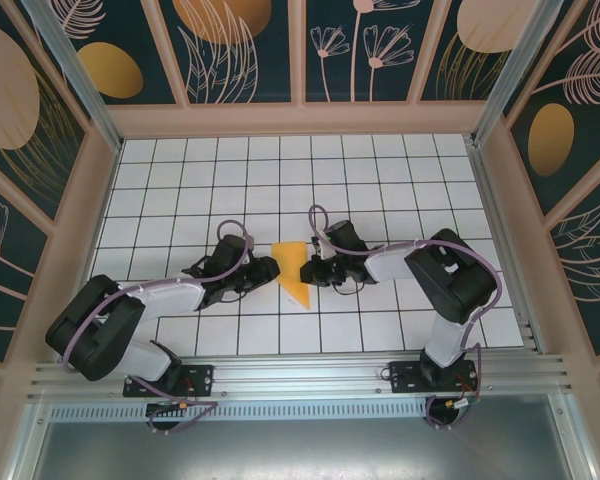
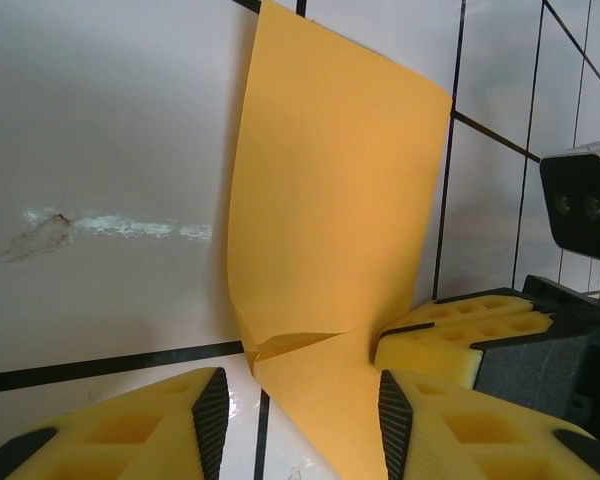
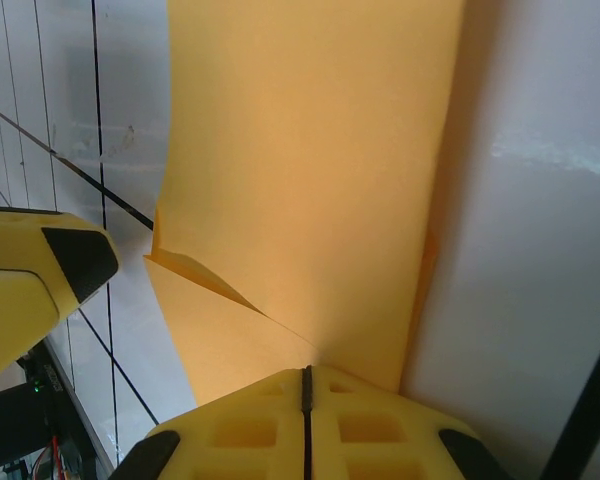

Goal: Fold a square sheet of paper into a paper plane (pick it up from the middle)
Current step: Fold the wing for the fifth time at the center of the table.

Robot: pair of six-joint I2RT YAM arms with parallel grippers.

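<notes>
At the bench [image 1: 180, 190] middle, the partly folded sheet of paper [image 1: 292, 268], no plane yet, stood pinched by the right tool [image 3: 305, 390], left tool [image 2: 300, 410] parted.

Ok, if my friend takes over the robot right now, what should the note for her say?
Left gripper: open, a finger either side of the orange paper, not clamping.
Right gripper: shut on the paper's edge.
Paper: on the table between both grippers, folded smaller, part curling up.
Done: early folds.
Left: remaining folds; no pointed plane yet.
</notes>
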